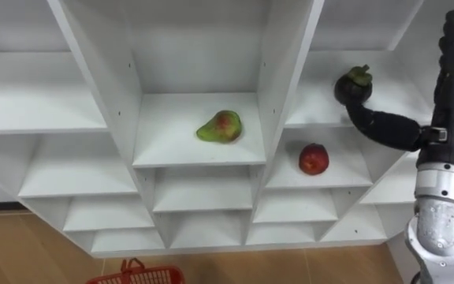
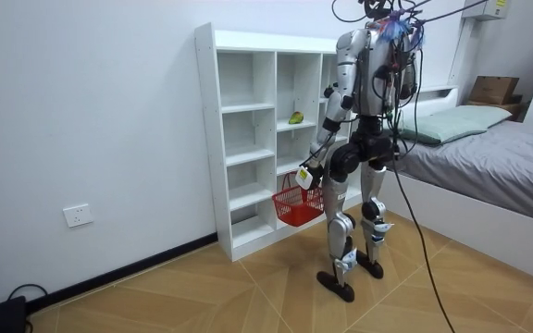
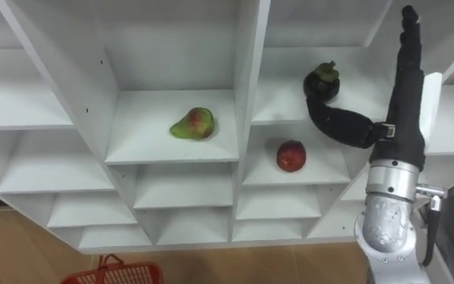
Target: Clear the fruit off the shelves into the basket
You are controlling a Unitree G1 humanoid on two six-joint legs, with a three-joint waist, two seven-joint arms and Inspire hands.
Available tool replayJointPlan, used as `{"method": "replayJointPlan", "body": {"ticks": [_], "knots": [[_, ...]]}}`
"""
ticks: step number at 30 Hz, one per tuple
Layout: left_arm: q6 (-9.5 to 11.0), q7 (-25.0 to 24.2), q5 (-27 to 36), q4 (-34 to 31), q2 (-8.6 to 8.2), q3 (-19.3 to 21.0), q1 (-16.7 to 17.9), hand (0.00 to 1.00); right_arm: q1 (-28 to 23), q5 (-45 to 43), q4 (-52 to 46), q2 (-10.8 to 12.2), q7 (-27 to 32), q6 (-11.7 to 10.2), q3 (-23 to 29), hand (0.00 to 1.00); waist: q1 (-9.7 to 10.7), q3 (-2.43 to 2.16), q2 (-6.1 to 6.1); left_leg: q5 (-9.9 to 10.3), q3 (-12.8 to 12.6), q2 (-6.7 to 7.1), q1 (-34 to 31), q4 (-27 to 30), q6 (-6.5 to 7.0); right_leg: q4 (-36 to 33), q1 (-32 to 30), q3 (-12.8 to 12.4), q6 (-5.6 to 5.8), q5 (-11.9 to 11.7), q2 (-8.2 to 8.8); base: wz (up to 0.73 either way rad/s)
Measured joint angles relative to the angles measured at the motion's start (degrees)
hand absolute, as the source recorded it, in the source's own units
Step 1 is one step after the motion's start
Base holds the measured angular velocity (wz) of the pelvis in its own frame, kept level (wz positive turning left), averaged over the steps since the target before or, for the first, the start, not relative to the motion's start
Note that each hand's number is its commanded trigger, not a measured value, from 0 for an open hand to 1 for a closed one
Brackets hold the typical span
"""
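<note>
I see the closet (image 1: 101,71) as a grid of smooth, flat white boards with square edges and open fronts. In the room view the robot stands upright right in front of it on a wood-pattern floor (image 2: 202,287), and a bed (image 2: 498,157) lies behind it on the room view's right.

There are three fruits on the shelves:
- **Mangosteen:** the mangosteen (image 1: 354,85) is dark, round and matte with a leafy cap. It sits near the front lip of the upper right compartment.
- **Apple:** a glossy red apple (image 1: 314,159) rests one shelf lower in the same column.
- **Pear:** a pear-shaped green fruit with a red blush (image 1: 220,126) lies on its side in the middle column, with bare shelf all around it.

My right hand (image 1: 452,102) is raised at the right side. Its dark fingers (image 1: 452,39) point straight up, and it grips nothing. The thumb (image 1: 381,126) is spread wide to the left, and its tip reaches the underside of the mangosteen at the shelf edge. The upright divider just left of the mangosteen closes that side, while the space above the fruit is free.

The left hand (image 2: 308,176) hangs low beside the thigh and is curled on the handle of a red plastic basket (image 2: 296,205). The basket is held off the floor in front of the lower shelves.
</note>
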State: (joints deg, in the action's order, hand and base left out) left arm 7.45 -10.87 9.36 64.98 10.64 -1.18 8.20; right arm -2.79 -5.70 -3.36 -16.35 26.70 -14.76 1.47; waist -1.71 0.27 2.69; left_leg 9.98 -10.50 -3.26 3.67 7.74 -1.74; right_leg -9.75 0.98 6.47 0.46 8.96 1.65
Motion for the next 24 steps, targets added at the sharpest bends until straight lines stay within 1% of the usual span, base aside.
{"method": "replayJointPlan", "body": {"ticks": [2,4,5,6,7,10,11,16,20,23,24], "knots": [[-0.04,0.13,0.01,0.02,0.00,0.00,-0.03,1.00,0.91,0.45,0.01,-0.84,0.15,0.02,0.11,0.00,-0.01,0.02,0.03,0.00,0.03,0.00,0.00,0.00,0.00,0.00,-0.01,0.02,0.00,0.00,0.00,0.00],[-0.33,0.14,-0.09,0.02,0.00,0.09,-0.32,1.00,2.38,0.40,0.01,-1.75,0.11,0.75,0.11,0.00,0.00,0.05,0.10,0.00,0.03,0.00,-0.13,0.00,0.00,0.00,-0.14,0.01,0.00,0.00,0.00,0.00],[-0.86,0.11,-0.13,0.02,0.00,0.41,-0.50,1.00,3.44,0.43,0.01,-2.39,0.07,1.35,0.11,0.00,-0.01,0.03,0.19,0.00,0.02,0.00,-0.24,0.00,0.00,0.00,-0.23,0.02,0.00,0.00,-0.01,0.00],[-1.09,0.10,-0.10,0.02,0.01,0.63,-0.73,1.00,3.95,0.57,0.01,-2.56,0.07,2.31,0.14,0.00,-0.02,-0.03,0.31,0.00,0.02,0.00,-0.25,0.00,0.00,0.00,-0.24,0.03,0.00,0.00,-0.02,0.00],[-1.15,0.08,-0.11,0.03,0.01,0.76,-0.58,1.00,3.97,0.57,0.01,-2.57,0.02,2.42,0.17,0.00,-0.03,-0.04,0.38,0.00,0.02,0.00,-0.28,0.00,0.00,0.00,-0.24,0.06,0.00,0.00,0.00,0.00],[-1.37,0.09,-0.12,0.02,0.11,1.12,-0.40,1.00,4.23,0.60,0.01,-2.57,-0.25,3.15,0.19,0.00,-0.11,-0.28,0.74,-0.01,0.17,0.01,-0.61,0.00,0.00,0.00,-0.44,0.20,0.00,0.00,0.01,0.00],[-1.53,0.10,-0.14,0.01,0.11,1.21,-0.40,1.00,4.62,0.71,0.01,-2.57,-0.67,3.66,0.21,0.00,-0.11,-0.32,0.82,-0.01,0.20,0.01,-0.78,0.01,0.00,-0.01,-0.56,0.24,0.00,0.00,0.01,0.00],[-2.17,0.11,-0.30,0.00,0.26,1.15,-0.61,1.00,6.25,1.19,0.01,-2.57,-3.51,4.69,0.41,0.00,0.19,-0.33,0.87,-0.02,0.94,0.00,-1.01,0.02,0.00,-0.07,-0.55,1.06,-0.03,-0.03,0.07,0.07],[-2.49,0.18,-0.24,0.00,0.27,0.96,-0.87,1.00,6.28,1.79,0.58,-2.59,-5.08,5.02,0.40,0.00,-0.05,-0.25,0.87,-0.02,1.19,-0.01,-0.83,0.02,-0.01,-0.05,-0.17,1.47,-0.04,-0.03,0.12,0.04],[-2.90,0.30,-0.18,-0.88,0.27,0.96,-0.80,1.00,6.28,2.02,1.22,-2.58,-6.66,6.20,0.36,0.00,-0.20,0.11,0.94,-0.02,1.24,0.01,-0.65,0.03,-0.01,-0.05,0.01,1.48,-0.04,-0.03,0.14,0.00],[-3.10,0.32,-0.10,-1.38,0.26,0.95,-0.64,1.00,6.28,2.14,1.85,-2.58,-7.01,6.20,0.33,0.00,-0.22,0.15,0.95,-0.02,1.24,0.01,-0.67,0.05,-0.01,-0.05,-0.01,1.47,-0.04,-0.03,0.14,0.00]]}}
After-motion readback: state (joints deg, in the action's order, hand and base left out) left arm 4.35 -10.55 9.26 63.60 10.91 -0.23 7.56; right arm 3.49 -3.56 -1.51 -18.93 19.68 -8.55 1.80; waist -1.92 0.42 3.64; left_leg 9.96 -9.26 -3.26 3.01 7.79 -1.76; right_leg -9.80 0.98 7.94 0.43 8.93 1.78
